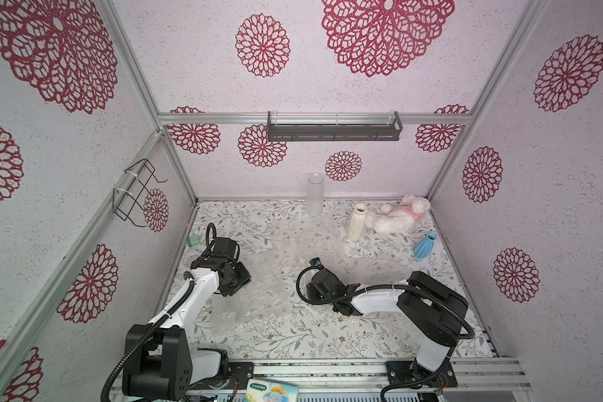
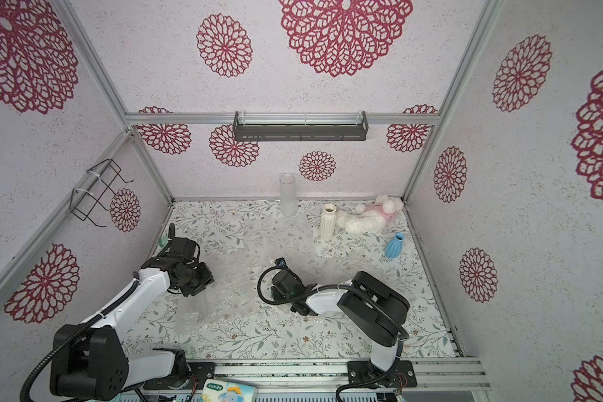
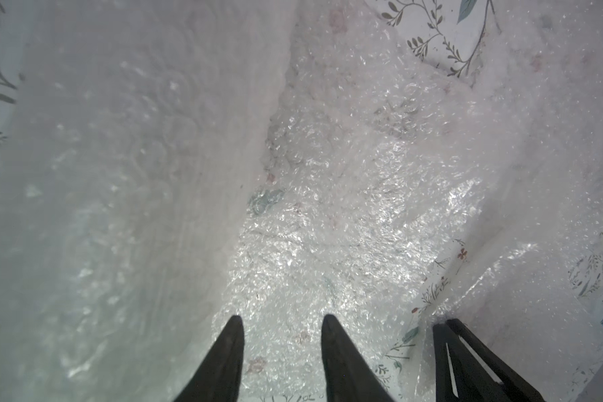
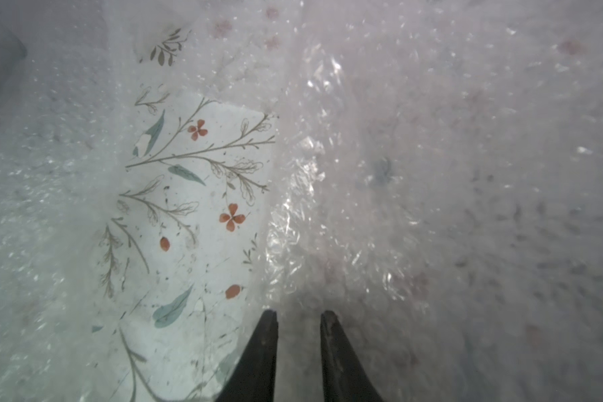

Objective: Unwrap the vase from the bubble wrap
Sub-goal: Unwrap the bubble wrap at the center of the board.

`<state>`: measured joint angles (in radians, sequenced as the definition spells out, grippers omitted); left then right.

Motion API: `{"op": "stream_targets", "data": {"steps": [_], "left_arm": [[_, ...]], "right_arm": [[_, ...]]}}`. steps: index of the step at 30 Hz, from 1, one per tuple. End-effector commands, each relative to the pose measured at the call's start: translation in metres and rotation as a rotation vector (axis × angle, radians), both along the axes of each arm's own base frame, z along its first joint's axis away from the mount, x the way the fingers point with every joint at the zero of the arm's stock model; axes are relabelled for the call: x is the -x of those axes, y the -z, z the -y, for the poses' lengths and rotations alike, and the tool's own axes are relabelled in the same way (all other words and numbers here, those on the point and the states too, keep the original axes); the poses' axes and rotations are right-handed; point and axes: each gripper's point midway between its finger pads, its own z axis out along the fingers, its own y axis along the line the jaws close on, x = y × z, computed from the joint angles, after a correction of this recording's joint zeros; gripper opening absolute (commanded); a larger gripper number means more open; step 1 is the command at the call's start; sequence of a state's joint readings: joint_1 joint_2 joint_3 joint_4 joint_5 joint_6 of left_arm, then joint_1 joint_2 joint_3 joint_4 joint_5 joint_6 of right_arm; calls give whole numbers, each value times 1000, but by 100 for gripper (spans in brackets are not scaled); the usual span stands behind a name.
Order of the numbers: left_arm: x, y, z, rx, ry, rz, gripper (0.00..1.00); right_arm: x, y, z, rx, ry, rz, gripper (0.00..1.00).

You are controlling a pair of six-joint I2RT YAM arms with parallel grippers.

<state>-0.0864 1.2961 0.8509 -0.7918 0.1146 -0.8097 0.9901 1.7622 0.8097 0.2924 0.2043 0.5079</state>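
Clear bubble wrap (image 1: pixel 258 296) lies in loose, crumpled sheets across the middle of the floral table (image 1: pixel 328 341), seen in both top views (image 2: pixel 220 299). Three bare vases stand at the back right: a clear glass vase (image 1: pixel 315 195), a white ribbed vase (image 1: pixel 357 222) and a small blue vase (image 1: pixel 425 245). I see no wrapped vase. My left gripper (image 3: pixel 282 320) hangs open just above the bubble wrap (image 3: pixel 345 209), nothing between its fingers. My right gripper (image 4: pixel 299 313) stands slightly open at a wrap edge (image 4: pixel 362 174), beside bare tabletop.
A white plush toy (image 1: pixel 397 217) lies to the right of the white vase. A small green box (image 1: pixel 193 241) sits at the left wall. A wire rack (image 1: pixel 136 191) hangs on the left wall, a grey shelf (image 1: pixel 333 130) on the back wall. A tissue pack (image 1: pixel 272 391) lies at the front rail.
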Motion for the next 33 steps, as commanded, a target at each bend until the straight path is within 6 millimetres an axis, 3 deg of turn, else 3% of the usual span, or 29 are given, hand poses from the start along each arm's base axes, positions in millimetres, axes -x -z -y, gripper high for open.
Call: {"op": "stream_targets", "data": {"steps": [1, 4, 8, 13, 21, 24, 28, 33], "left_arm": [[0, -4, -1, 17, -13, 16, 41], [-1, -4, 0, 25, -11, 24, 41], [-1, -4, -1, 30, -11, 27, 41], [-2, -6, 0, 37, -5, 38, 41], [-5, -7, 3, 59, -3, 48, 41], [-5, -7, 4, 66, -3, 50, 41], [-6, -8, 4, 67, -3, 52, 41], [-6, -10, 4, 64, 6, 56, 42]], "right_arm": [[4, -45, -18, -83, -42, 62, 34], [7, -60, -30, -112, -70, 78, 41], [16, -61, -50, -151, -126, 51, 45], [26, -48, -78, -178, -191, -6, 48], [33, -20, -104, -186, -262, -84, 49], [30, -20, -110, -191, -264, -82, 38], [24, -31, -104, -197, -229, -45, 1], [14, -54, -81, -218, -154, 23, 0]]}}
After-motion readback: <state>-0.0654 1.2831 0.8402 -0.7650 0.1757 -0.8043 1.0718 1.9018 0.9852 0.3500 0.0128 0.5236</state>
